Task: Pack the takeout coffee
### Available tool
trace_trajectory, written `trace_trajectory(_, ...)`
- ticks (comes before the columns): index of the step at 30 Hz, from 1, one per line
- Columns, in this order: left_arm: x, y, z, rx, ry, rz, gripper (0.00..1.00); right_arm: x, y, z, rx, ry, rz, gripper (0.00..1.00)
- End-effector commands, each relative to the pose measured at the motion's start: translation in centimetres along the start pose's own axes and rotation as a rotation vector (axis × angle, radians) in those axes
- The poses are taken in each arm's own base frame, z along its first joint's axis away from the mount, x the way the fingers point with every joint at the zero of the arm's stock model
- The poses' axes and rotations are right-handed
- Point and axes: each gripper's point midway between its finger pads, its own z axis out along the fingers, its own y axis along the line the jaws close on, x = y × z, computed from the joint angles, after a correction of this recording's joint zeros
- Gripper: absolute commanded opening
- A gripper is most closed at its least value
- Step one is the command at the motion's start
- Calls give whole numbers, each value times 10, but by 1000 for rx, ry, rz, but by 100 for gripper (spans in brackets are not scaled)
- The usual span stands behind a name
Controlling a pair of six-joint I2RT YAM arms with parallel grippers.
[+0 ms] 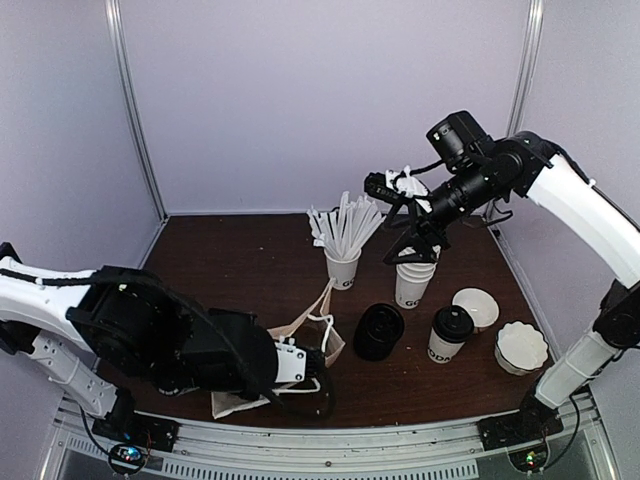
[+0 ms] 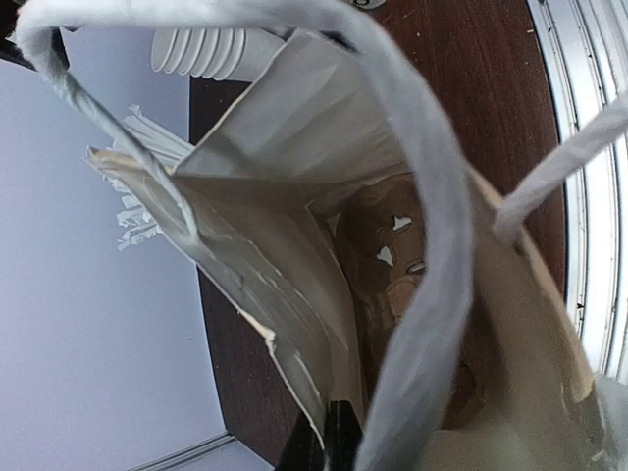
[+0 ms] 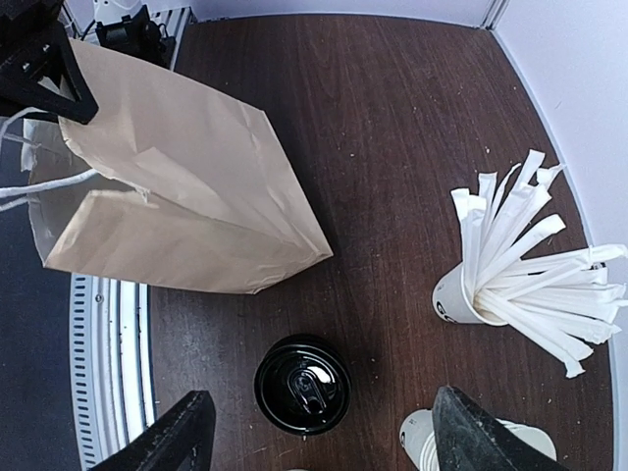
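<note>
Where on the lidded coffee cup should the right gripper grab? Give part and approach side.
Probably the paper wall just under the black lid of the takeout coffee, approached level from the near side. It stands upright and tapers downward, so the rim would stop slipping; a lidless cup crowds its far side.

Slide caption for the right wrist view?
Open right gripper frames a black lid; a paper bag and a cup of white sticks sit on the table.
</note>
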Motion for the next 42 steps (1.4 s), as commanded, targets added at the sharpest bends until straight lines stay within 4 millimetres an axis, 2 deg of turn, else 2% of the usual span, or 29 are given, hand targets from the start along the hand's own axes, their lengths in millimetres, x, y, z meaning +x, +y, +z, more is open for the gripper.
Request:
trace_trajectory(1,-2,-2,-9,-46,30,-40,0,15,3,-4,12,37,-9,80)
trace_trajectory(6,-17,-21,-28,40,-47,-91,0,35,19,-5,-21,77,-17,80)
trace_trajectory(10,-16,-19,-34,33,-64,-127,0,56,25,0,-31,141,-10,80)
trace_trajectory(16,-21,-20,-36,31,-73,-118,0,74,34,0,-36,173,-11,80)
trace_trajectory(20,-22,-18,-37,19,-76,-121,0,97,40,0,-33,231,-33,80)
trace_trajectory(23,-22,-1,-42,-53,-86,-146,0,105,44,0,-35,246,-40,80)
trace_trajectory(27,-21,40,-55,-173,-149,-214,0,106,46,-3,-32,244,-50,80)
trace_trajectory(30,-11,67,-55,-98,-201,-336,0,114,49,-7,-36,279,-73,79)
trace_trajectory(32,3,82,-52,-58,-232,-422,0,125,49,-6,-31,319,-70,79)
trace_trajectory(36,25,106,-49,-33,-274,-534,0,155,37,-2,0,427,3,87)
trace_trajectory(40,30,115,-46,20,-282,-577,0,187,27,-6,-42,507,138,92)
trace_trajectory(41,31,116,-42,39,-275,-590,0,194,24,-7,-45,517,152,99)
trace_trajectory(42,32,115,-38,67,-267,-606,0,200,22,-9,-43,520,167,99)
